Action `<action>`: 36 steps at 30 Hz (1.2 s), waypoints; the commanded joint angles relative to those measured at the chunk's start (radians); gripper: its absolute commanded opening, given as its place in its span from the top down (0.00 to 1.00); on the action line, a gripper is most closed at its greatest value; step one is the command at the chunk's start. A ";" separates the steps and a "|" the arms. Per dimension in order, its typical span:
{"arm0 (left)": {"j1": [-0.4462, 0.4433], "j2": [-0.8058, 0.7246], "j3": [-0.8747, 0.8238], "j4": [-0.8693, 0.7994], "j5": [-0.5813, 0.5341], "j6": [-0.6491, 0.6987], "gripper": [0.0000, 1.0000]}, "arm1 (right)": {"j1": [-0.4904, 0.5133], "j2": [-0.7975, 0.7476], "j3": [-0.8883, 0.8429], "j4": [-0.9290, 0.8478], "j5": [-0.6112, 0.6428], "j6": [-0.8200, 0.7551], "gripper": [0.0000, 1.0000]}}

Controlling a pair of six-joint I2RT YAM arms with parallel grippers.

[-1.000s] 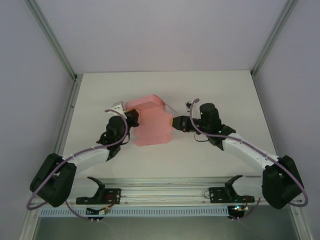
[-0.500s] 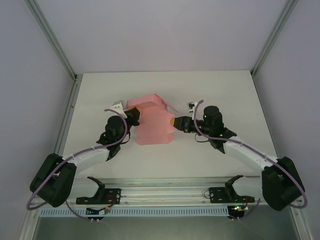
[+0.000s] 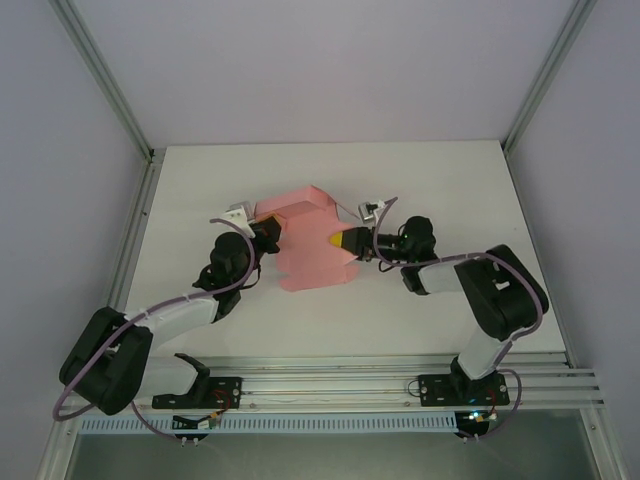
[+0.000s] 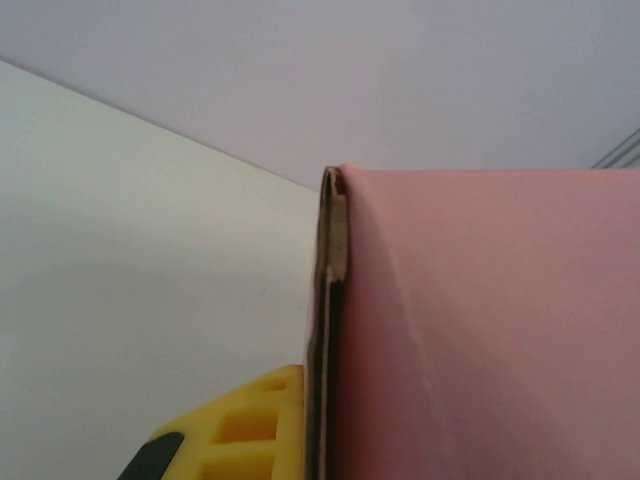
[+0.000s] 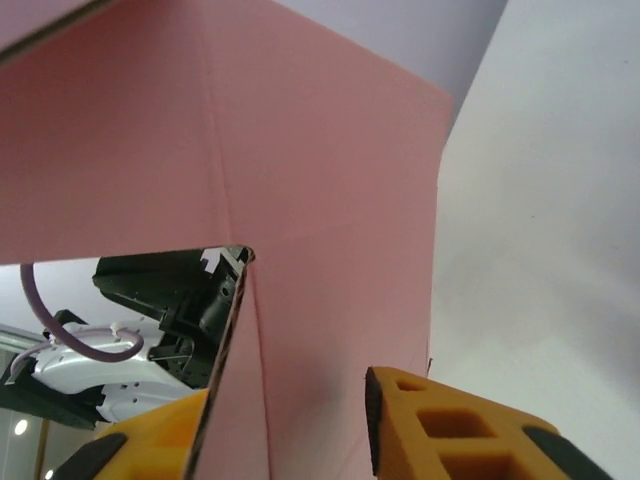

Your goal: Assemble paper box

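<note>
paper box (image 3: 312, 258) is held up over the middle of the table (image 3: 430, 185), between the two arms. It's half-formed: the near part lies fairly flat, the far part is folded up, and a flap sticks out at the far right. Not a closed box yet.

left claw (image 3: 270, 235) is at the box's left edge. In the wrist view, one yellow pad (image 4: 245, 432) lies flat against a doubled card edge. The other pad is hidden behind the pink. I read that as pinched on the left wall, acting as the anchor.

right claw (image 3: 344, 242) is at the box's right edge, released. Its fingers (image 5: 450, 425) stand a little apart with a pink panel and a crease line between them, nothing squeezed. Dark arm hardware shows through the gap under a raised panel, so the shell is hollow there.

Likely step: right side folds or pushes a wall in while left holds.

Risks:
- Thin card: a push off the crease buckles the panel instead of folding it.
- Only one anchor on the left: a sideways shove from the right could swing the box about that pinch or slide it on the table.
- Pulling against the pinch could tear or dog-ear the doubled edge.
- Right fingers straddle a panel edge: closing here may catch two layers and crush the corner.
- The far-right flap is loose and may spring out and block the fold.
</note>
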 commanded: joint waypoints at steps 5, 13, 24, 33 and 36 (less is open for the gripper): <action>-0.002 -0.070 0.010 -0.036 -0.018 0.031 1.00 | -0.018 -0.306 0.089 -0.783 0.102 -0.443 0.44; 0.015 -0.108 0.001 -0.109 -0.011 0.090 1.00 | -0.026 -0.760 0.186 -1.552 0.670 -0.900 0.00; 0.016 -0.112 0.027 -0.140 0.173 0.149 1.00 | -0.106 -0.624 0.471 -1.750 0.481 -1.378 0.29; 0.016 -0.100 0.043 -0.147 0.169 0.148 1.00 | -0.075 -0.379 0.616 -1.847 0.080 -1.653 0.32; 0.017 -0.092 0.051 -0.149 0.163 0.142 1.00 | -0.042 -0.312 0.660 -1.864 0.071 -1.662 0.33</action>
